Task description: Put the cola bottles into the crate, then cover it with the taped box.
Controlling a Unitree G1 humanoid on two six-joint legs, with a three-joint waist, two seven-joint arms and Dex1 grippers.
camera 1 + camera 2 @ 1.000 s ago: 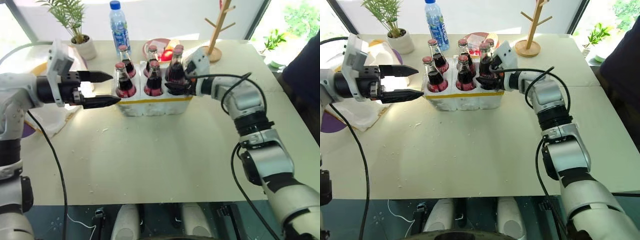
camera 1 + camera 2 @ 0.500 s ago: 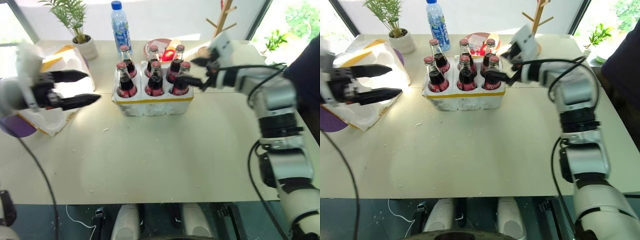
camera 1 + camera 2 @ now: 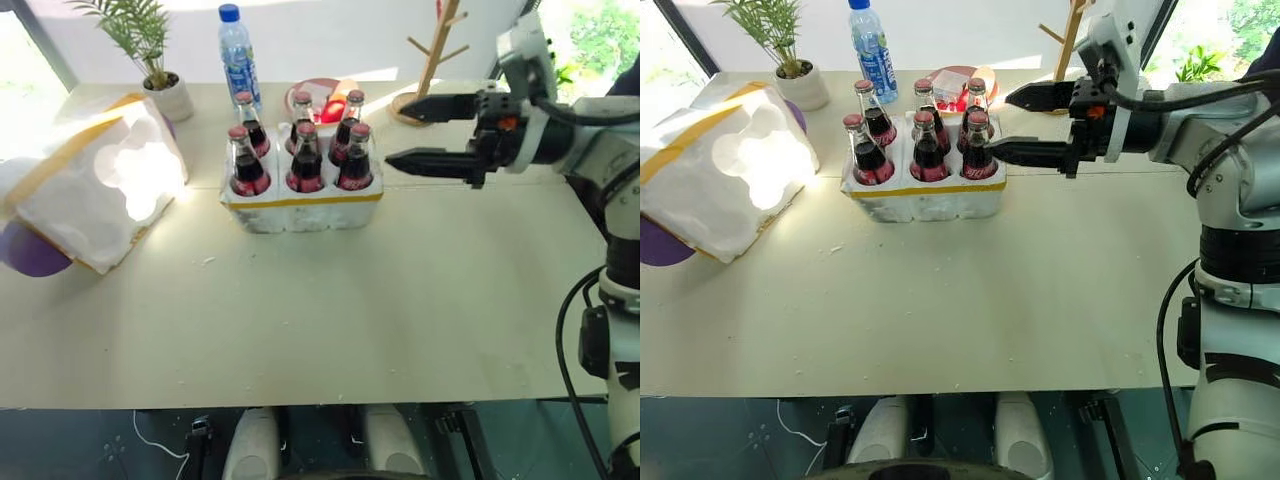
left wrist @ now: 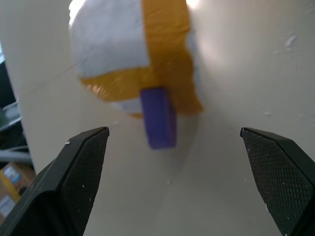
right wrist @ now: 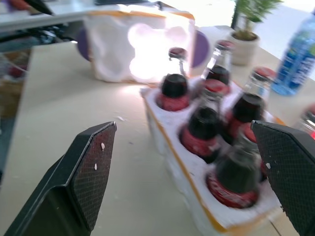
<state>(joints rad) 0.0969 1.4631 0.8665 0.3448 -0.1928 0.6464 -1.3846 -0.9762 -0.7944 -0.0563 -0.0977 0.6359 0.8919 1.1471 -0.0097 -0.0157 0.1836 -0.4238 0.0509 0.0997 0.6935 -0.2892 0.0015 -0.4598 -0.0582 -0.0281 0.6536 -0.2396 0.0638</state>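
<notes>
Showing all six cola bottles (image 3: 923, 142) seated upright in the crate (image 3: 923, 196) at upper centre of the frame, with the taped box (image 3: 722, 167) lying tilted at the left edge, well apart from it. The right tool (image 3: 1018, 122) hangs just right of the crate, fingers spread wide and holding nothing. The left tool (image 4: 172, 162) is likewise wide open and empty, facing one taped corner of the box. Loading looks complete; covering is not yet begun. Risks, as judged: the box is bulky and smooth, so a one-sided grip could let it swing or slip; lowered off-centre, its rim could strike the red caps and tip bottles. A purple object (image 3: 28, 252) lies partly under the box and may shift with it. A water bottle (image 3: 871, 47), potted plant (image 3: 790, 55), red dish (image 3: 958, 84) and wooden stand (image 3: 1068, 45) crowd the table (image 3: 960, 300) behind the crate
</notes>
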